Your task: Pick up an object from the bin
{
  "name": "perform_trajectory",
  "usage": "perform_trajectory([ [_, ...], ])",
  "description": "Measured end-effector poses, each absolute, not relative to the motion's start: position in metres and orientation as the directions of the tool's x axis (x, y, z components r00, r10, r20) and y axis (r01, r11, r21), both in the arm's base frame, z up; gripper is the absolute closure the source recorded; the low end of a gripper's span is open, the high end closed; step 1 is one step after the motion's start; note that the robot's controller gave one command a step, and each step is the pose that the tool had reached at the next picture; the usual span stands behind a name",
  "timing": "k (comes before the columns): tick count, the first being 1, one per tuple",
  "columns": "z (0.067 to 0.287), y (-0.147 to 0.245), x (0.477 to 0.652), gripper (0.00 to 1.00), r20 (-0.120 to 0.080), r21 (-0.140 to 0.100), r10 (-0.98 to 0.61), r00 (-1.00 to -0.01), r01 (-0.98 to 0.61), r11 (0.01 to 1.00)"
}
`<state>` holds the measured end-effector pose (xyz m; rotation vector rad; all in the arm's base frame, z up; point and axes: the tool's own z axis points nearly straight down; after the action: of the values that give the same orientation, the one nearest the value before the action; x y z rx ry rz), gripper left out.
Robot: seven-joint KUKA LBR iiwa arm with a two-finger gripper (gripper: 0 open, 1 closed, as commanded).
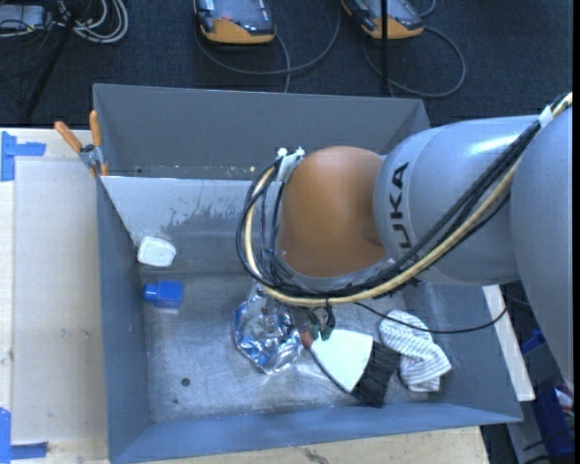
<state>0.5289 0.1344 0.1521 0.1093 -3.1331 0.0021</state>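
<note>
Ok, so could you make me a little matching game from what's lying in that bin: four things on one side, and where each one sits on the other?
Things:
1. white rounded lump
2. small blue block
3. crumpled shiny wrapper
4. pale crumpled cloth

Places:
A. at the view's right, beside the black bristles of the brush
B. mid-floor, just under the arm's orange cover
C. against the view's left sloping wall, farthest back
D. on the floor, just in front of the white rounded lump

Pairs: 1-C, 2-D, 3-B, 4-A.
</note>
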Motion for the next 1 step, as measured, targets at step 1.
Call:
perform_trajectory([
  [1, 0.1899, 0.1333, 0.5319, 1.0, -0.003, 0.0, -0.076, -0.997, -0.076, 0.997],
])
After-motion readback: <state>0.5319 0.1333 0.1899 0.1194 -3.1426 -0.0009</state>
